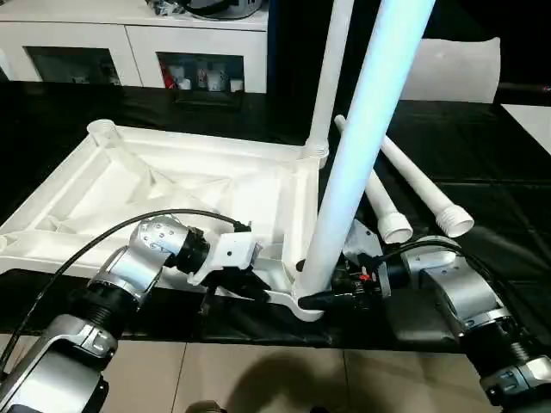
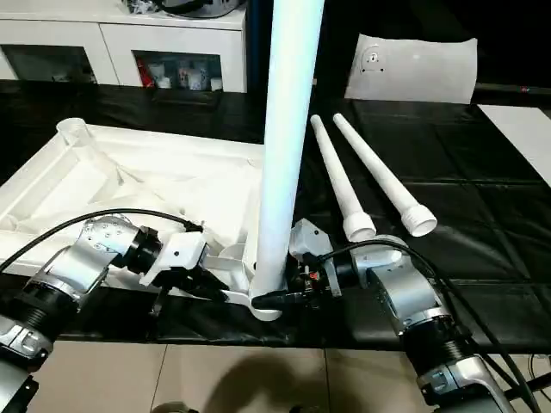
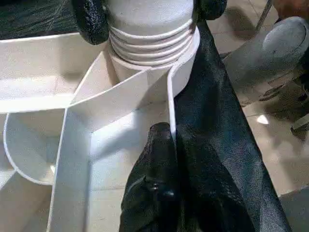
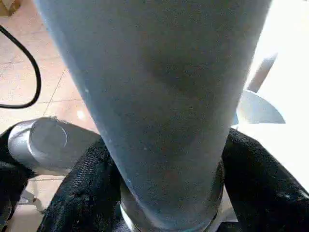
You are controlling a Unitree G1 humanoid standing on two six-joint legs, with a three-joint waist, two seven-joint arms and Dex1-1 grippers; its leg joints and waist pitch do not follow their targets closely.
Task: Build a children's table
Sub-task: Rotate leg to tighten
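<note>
Desk (image 2: pixel 482 258) covered in black sheet, near edge dropping to tiled floor (image 2: pixel 215 379). White tabletop (image 2: pixel 129 185) lies upside down on desk, ribbed underside up, near corner at desk's near edge. Two loose white legs (image 2: pixel 344 185) lie side by side on black sheet right of tabletop, wide ends toward robot. White flat panel (image 2: pixel 413 69) at far right.

Upright leg (image 2: pixel 288 112) in tabletop (image 2: pixel 112 185) corner, right pincer (image 2: pixel 297 291) around base.
</note>
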